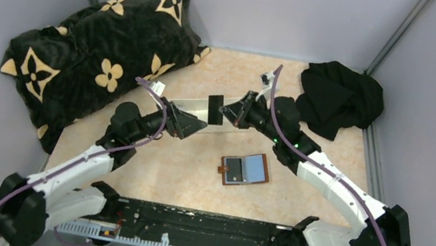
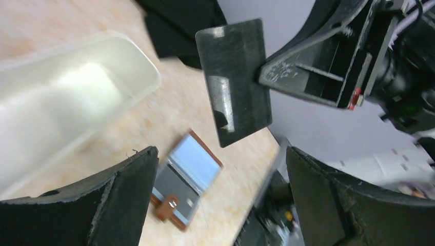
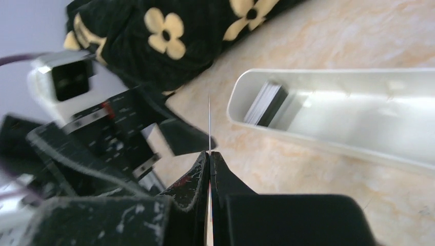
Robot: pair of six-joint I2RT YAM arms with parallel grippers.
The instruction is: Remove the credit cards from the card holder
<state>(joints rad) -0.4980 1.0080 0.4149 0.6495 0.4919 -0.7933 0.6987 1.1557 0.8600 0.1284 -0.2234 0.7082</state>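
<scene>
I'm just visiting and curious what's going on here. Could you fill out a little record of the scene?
right fingers: shut on a dark card, held up in the air
left fingers: open, close beside that card
card holder: lying open on the table
white tray: stacked cards at one end
also there: patterned pillow, black cloth
</scene>
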